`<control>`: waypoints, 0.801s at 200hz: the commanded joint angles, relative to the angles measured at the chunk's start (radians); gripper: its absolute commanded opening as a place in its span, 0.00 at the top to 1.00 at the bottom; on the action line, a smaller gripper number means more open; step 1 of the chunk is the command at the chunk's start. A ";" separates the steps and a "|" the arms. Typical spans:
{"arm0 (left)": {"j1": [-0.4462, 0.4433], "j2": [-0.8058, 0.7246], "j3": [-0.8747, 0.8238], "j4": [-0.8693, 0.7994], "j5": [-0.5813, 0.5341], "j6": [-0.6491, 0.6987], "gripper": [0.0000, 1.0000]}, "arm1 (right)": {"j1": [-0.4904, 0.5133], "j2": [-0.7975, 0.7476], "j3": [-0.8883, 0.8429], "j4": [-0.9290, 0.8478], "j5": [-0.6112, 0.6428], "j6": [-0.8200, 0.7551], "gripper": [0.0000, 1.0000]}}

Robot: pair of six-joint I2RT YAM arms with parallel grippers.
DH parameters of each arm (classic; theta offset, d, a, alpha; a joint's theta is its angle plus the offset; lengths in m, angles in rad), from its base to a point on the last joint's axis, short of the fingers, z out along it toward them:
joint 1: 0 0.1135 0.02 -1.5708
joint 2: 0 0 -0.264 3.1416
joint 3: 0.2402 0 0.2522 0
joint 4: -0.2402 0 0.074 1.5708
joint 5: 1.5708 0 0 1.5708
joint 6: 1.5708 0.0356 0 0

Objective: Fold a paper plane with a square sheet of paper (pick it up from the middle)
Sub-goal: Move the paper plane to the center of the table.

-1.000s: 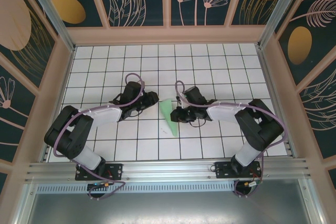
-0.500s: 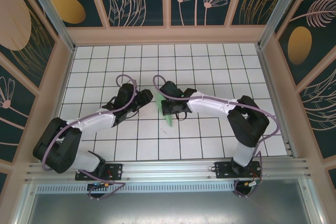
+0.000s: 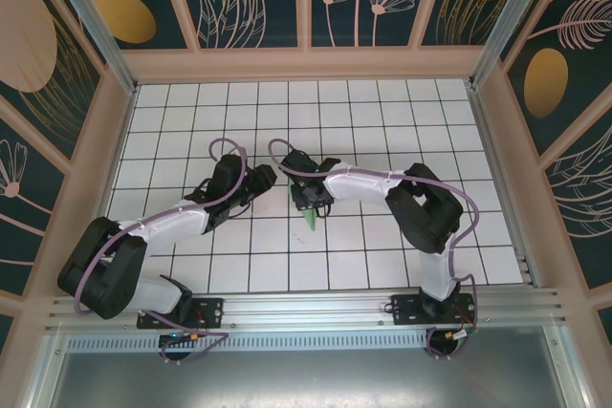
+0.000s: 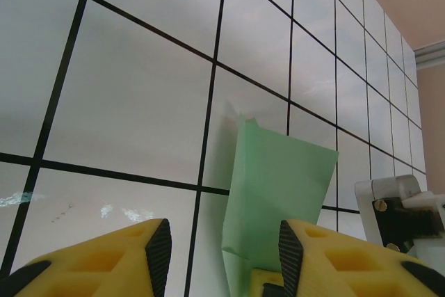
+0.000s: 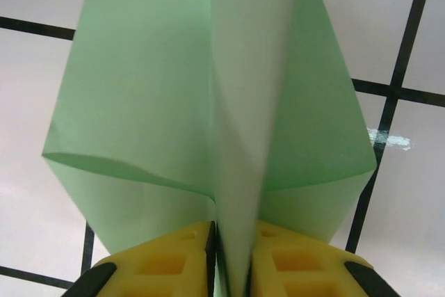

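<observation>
The pale mint-green sheet is folded into a paper plane (image 5: 153,102), with two wings spread either side of a centre keel. My right gripper (image 5: 233,259) is shut on that keel, and its yellow fingers (image 5: 167,262) press it from both sides. From above, the right gripper (image 3: 308,198) sits mid-table with the plane's green tip (image 3: 312,221) poking out just below it. My left gripper (image 3: 272,177) stands open a little to the left. In the left wrist view the plane (image 4: 278,179) stands in front of the open left gripper (image 4: 222,255), towards its right finger, ungripped.
The white grid tabletop (image 3: 191,121) is walled by wooden frame rails (image 3: 306,64) at the back and sides. The right gripper's white body (image 4: 400,203) sits close to the left gripper's right finger. Both arms reach in from the near edge.
My right gripper has carried the plane leftward towards the left gripper, and the paper now looks narrower from above. The left arm has drawn back slightly to the left and stays open.
</observation>
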 commanded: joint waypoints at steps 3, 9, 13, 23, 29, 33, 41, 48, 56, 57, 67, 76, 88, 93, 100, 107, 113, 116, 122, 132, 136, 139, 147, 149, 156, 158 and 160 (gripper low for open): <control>0.001 0.003 -0.010 0.005 0.006 -0.006 0.52 | -0.001 0.030 0.041 -0.040 -0.007 0.011 0.78; 0.000 0.005 -0.009 0.008 0.009 -0.007 0.52 | 0.000 0.041 0.049 -0.047 -0.007 0.010 0.78; 0.000 0.008 -0.010 0.010 0.010 -0.008 0.52 | 0.001 0.049 0.053 -0.053 -0.009 0.010 0.78; 0.000 0.013 -0.009 0.012 0.011 -0.007 0.52 | 0.002 0.070 0.066 -0.067 -0.016 0.006 0.77; 0.000 0.014 -0.008 0.011 0.013 -0.008 0.52 | 0.002 0.085 0.073 -0.077 -0.017 0.006 0.77; 0.000 0.016 -0.007 0.013 0.013 -0.007 0.52 | 0.004 0.094 0.078 -0.084 -0.015 0.008 0.77; 0.000 0.015 -0.008 0.014 0.010 -0.009 0.52 | 0.006 0.108 0.083 -0.095 -0.011 0.010 0.76; 0.000 0.015 -0.009 0.015 0.007 -0.011 0.52 | 0.006 0.121 0.088 -0.105 -0.004 0.013 0.76; 0.001 0.011 -0.010 0.014 0.002 -0.013 0.52 | 0.008 0.135 0.091 -0.120 0.008 0.014 0.73; 0.000 0.011 -0.011 0.013 0.002 -0.013 0.52 | 0.008 0.137 0.091 -0.121 0.009 0.014 0.73; 0.000 0.005 -0.014 0.010 -0.008 -0.015 0.52 | 0.009 0.152 0.100 -0.143 0.022 0.015 0.72; 0.000 -0.002 -0.020 0.010 -0.019 -0.019 0.52 | 0.016 0.157 0.104 -0.153 0.041 0.016 0.72; 0.000 -0.014 -0.028 0.006 -0.038 -0.024 0.52 | 0.020 0.163 0.112 -0.159 0.052 0.018 0.72; 0.000 -0.019 -0.032 0.004 -0.046 -0.025 0.52 | 0.020 0.166 0.115 -0.160 0.053 0.020 0.72; -0.001 -0.027 -0.037 0.003 -0.055 -0.027 0.51 | 0.020 0.171 0.113 -0.154 0.050 0.019 0.73; 0.000 -0.034 -0.040 -0.002 -0.066 -0.031 0.51 | 0.020 0.174 0.114 -0.148 0.048 0.021 0.76; 0.000 -0.038 -0.042 -0.004 -0.073 -0.032 0.51 | 0.016 0.177 0.116 -0.143 0.044 0.023 0.78; 0.000 -0.040 -0.043 -0.003 -0.075 -0.033 0.51 | 0.014 0.177 0.119 -0.141 0.043 0.023 0.79; 0.000 -0.045 -0.045 -0.003 -0.077 -0.034 0.51 | 0.011 0.176 0.124 -0.138 0.044 0.026 0.79; 0.000 -0.049 -0.045 -0.003 -0.078 -0.033 0.51 | 0.000 0.173 0.133 -0.128 0.047 0.026 0.82; 0.000 -0.048 -0.044 -0.001 -0.077 -0.033 0.51 | -0.005 0.174 0.137 -0.125 0.050 0.029 0.84; 0.000 -0.048 -0.044 -0.001 -0.077 -0.033 0.51 | -0.009 0.174 0.142 -0.125 0.054 0.030 0.85; 0.000 -0.048 -0.044 0.000 -0.074 -0.034 0.50 | -0.018 0.172 0.155 -0.124 0.068 0.033 0.86; 0.000 -0.049 -0.043 0.000 -0.074 -0.033 0.50 | -0.021 0.172 0.158 -0.125 0.072 0.035 0.86; 0.000 -0.049 -0.041 -0.002 -0.072 -0.032 0.50 | -0.031 0.172 0.167 -0.122 0.074 0.037 0.86; 0.000 -0.049 -0.041 -0.002 -0.072 -0.032 0.50 | -0.033 0.174 0.169 -0.120 0.074 0.037 0.86; 0.000 -0.048 -0.041 -0.001 -0.071 -0.031 0.50 | -0.036 0.174 0.170 -0.119 0.073 0.038 0.86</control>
